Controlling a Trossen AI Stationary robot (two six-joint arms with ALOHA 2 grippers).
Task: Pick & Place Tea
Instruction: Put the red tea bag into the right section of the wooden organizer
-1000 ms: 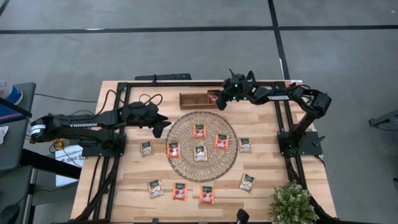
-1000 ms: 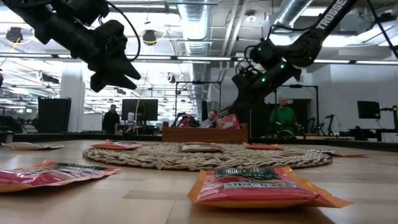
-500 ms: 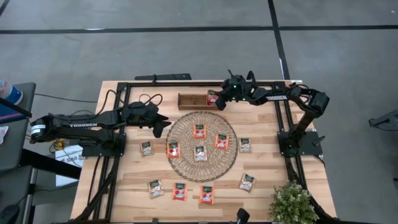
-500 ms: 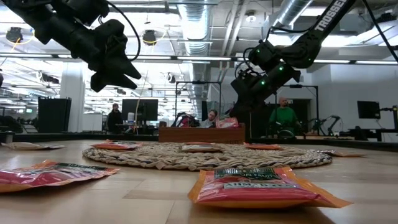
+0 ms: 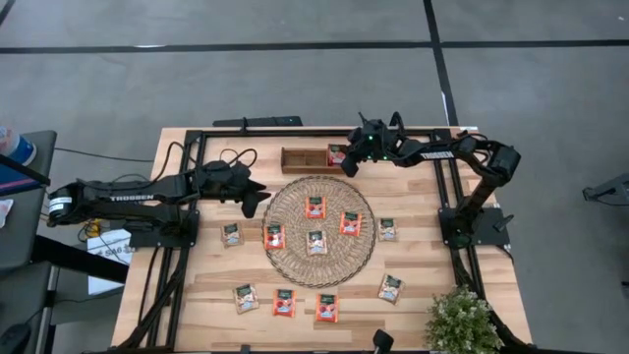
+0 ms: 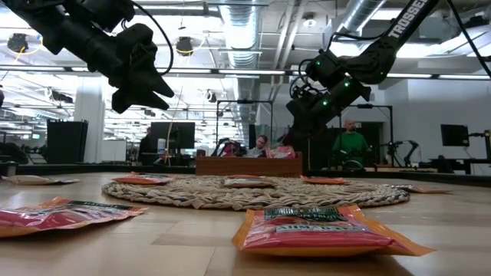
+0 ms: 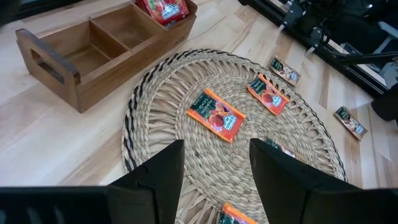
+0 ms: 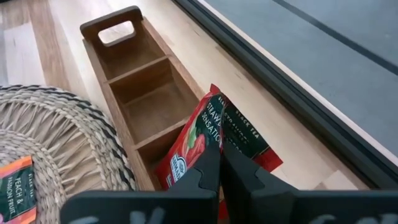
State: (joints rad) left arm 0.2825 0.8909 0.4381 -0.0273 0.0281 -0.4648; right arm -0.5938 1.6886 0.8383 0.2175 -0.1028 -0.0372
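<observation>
The right gripper (image 8: 219, 163) is pinched tight on a red tea sachet (image 8: 214, 140), holding it by its lower edge so the flat square packet stands tilted partly inside the end compartment of the wooden tray (image 8: 140, 93). On the packet's glossy face, white letters on a dark green band read "STRAWBERRY SENSATION", with a smaller line ending in "BLACK TEA", and below that a picture of strawberries and a small oval logo too small to read. The tray is a long brown box of smooth wood, split by thin partitions into three compartments, with a slotted handle cut into the far end wall; the two compartments ahead of the held sachet show bare wood floors. Beside this gripper lies the edge of the round woven mat (image 8: 43, 143), coarse pale straw braided in rings with a dark-and-light twisted border, and on it an orange sachet (image 8: 15, 186) reads "PEACH & PASSION FRUIT".

The left gripper (image 7: 214, 168) hangs over the near edge of the mat (image 7: 161, 118) with its two dark fingers standing apart and nothing between them. Just ahead of it an orange sachet (image 7: 216, 115) lies flat on the weave, its dark band lettered but unreadable; further ahead lies another orange one (image 7: 267, 93). In the high view more sachets sit on the pale plank table (image 5: 197, 295), well away from both grippers. "TROSSEN" is printed on the arms.
</observation>
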